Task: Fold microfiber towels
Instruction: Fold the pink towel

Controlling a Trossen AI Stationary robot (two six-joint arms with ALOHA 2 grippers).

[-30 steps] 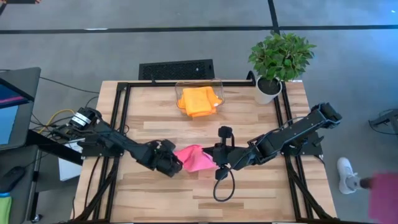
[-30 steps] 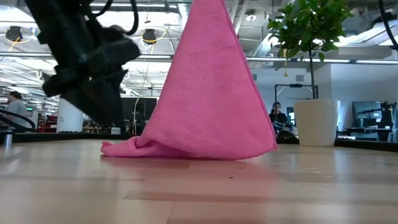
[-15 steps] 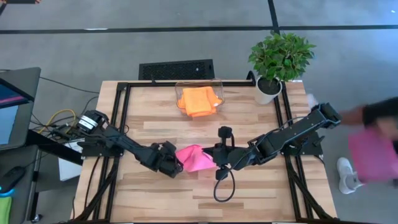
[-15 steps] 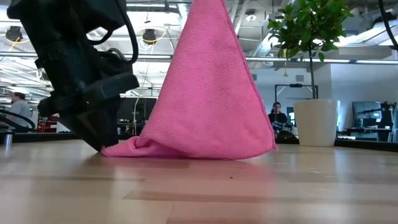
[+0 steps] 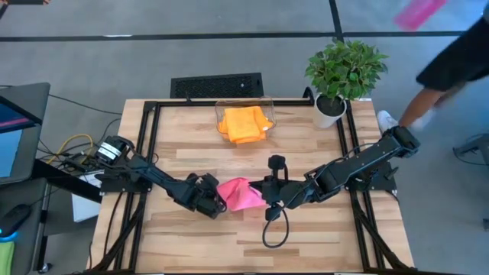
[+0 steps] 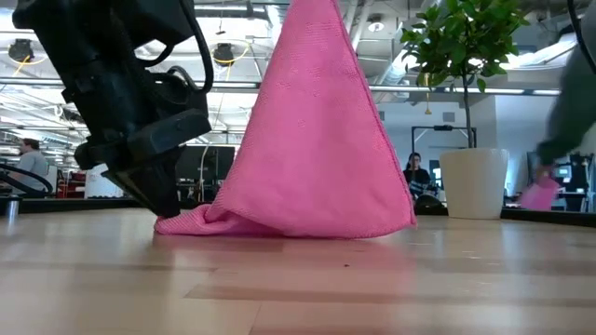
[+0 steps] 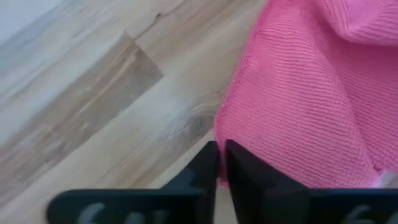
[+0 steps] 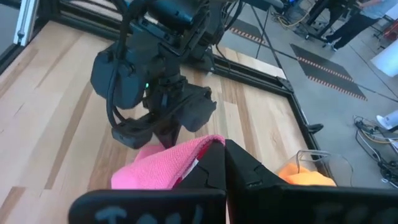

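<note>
While the right gripper (image 5: 265, 193) holds the pink towel (image 5: 241, 194) up by one corner, fingers pinched tight on the cloth, the towel hangs as a tall cone with its lower edge bunched on the worktop, about midway between the left and right edges. The left gripper (image 5: 219, 206) sits low at the towel's bottom corner, its fingers (image 7: 211, 163) nearly together on the pink hem against the wood. Orange towels (image 5: 244, 124) lie in the clear bin (image 5: 267, 105) by the far edge, well apart. A potted plant (image 5: 343, 72) stands at the far right corner, and a person (image 5: 451, 61) passes beyond the right edge.
</note>
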